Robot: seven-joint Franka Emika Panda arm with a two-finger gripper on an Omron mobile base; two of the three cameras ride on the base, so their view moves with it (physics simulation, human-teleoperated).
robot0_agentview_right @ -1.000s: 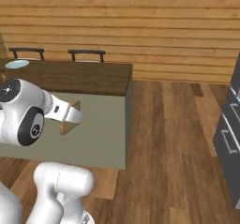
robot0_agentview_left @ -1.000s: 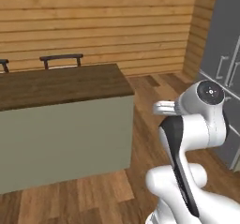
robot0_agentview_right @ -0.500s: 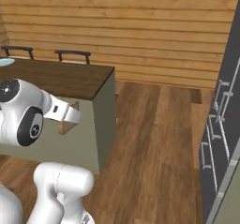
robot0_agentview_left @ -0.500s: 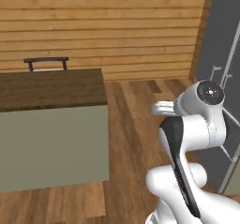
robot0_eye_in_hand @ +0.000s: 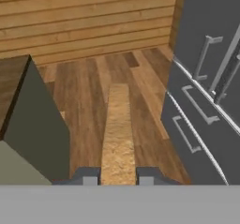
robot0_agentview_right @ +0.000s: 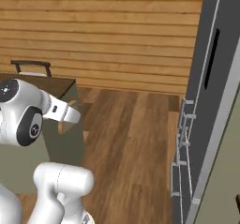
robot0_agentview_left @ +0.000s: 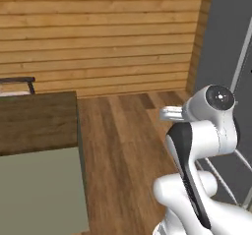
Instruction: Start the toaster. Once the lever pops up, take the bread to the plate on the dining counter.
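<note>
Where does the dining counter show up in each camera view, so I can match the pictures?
Left base view: dining counter at the left edge, mid-height, its dark wood top over a grey-green side.
Right base view: at the left, partly behind the arm.
Hand view: at the left edge, left of the bread.
Shared landmark: the wooden plank wall behind it.
</note>
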